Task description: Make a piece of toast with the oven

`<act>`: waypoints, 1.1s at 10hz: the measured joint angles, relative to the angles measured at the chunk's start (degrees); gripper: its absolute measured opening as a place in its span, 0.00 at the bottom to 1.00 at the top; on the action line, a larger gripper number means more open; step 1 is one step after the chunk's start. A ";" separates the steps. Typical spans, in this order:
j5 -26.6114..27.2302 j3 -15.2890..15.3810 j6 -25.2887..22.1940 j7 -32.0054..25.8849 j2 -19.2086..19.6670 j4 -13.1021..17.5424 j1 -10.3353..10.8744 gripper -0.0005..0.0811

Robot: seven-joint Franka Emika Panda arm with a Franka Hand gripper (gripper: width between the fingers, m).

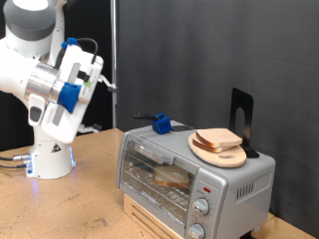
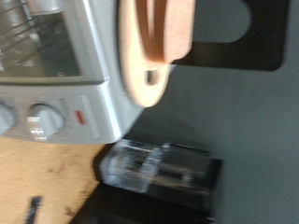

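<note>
The silver oven (image 1: 189, 177) stands on a wooden base on the table, its glass door shut. A pale slice, the piece of toast (image 1: 171, 177), lies on the rack behind the glass. My gripper (image 1: 107, 86) is up in the air to the exterior view's left of the oven, well apart from it, with nothing seen between its fingers. In the wrist view the oven (image 2: 56, 56) shows its two knobs (image 2: 42, 118) and red light (image 2: 79, 118). The gripper's fingers do not show clearly there.
A round wooden board (image 1: 231, 157) with stacked bread slices (image 1: 217, 140) lies on the oven's top, beside a blue object (image 1: 160, 124) and a black stand (image 1: 242, 115). The wrist view shows the board (image 2: 148, 79) and a blurred black and clear object (image 2: 159, 173).
</note>
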 joint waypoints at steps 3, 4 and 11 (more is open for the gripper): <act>2.93 2.88 9.18 -2.47 6.43 4.78 0.64 1.00; 2.45 2.84 8.29 -2.14 6.37 4.69 0.51 1.00; -20.41 0.27 -16.80 -3.94 15.38 14.99 -1.70 1.00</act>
